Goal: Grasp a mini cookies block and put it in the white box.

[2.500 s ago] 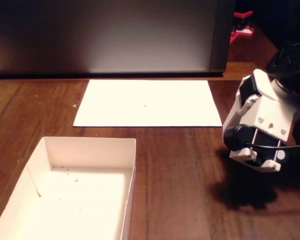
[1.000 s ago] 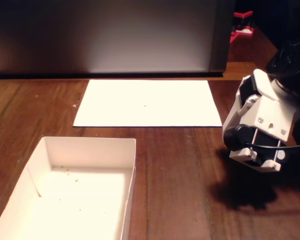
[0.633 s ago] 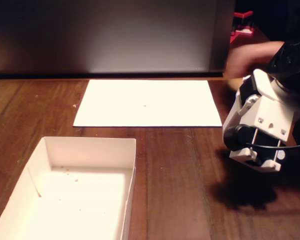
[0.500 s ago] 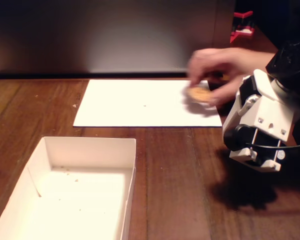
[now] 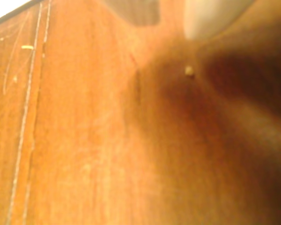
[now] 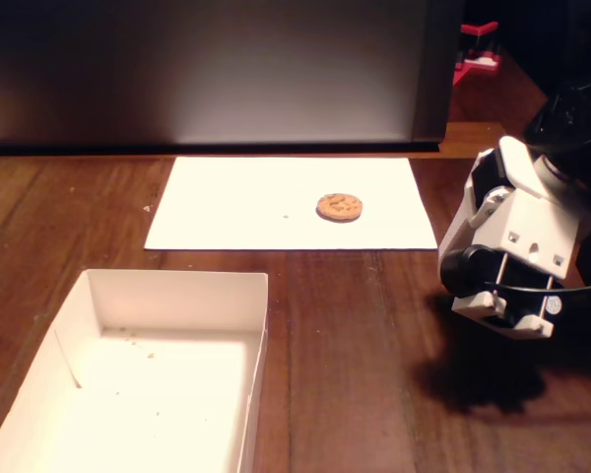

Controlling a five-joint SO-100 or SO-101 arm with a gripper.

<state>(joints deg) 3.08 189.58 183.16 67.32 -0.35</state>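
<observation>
The mini cookies block [image 6: 340,207], a small round golden-brown cookie with darker chips, lies flat on a white paper sheet [image 6: 236,202] at the back of the table in the fixed view. The white box [image 6: 177,289] stands at the front left and holds only tiny crumbs. My gripper [image 6: 507,315] hangs low over the wood at the right, well to the right of the cookie and closer to the front, and holds nothing I can see. Its fingertips are visible below the white wrist housing. The wrist view shows only blurred wood, two pale blurred fingertips at the top, a white corner at the top left and a few crumbs.
A dark upright panel [image 6: 207,69] closes off the back of the table. A red object [image 6: 478,49] sits at the far right behind it. Bare wood lies between the paper sheet, the box and the arm.
</observation>
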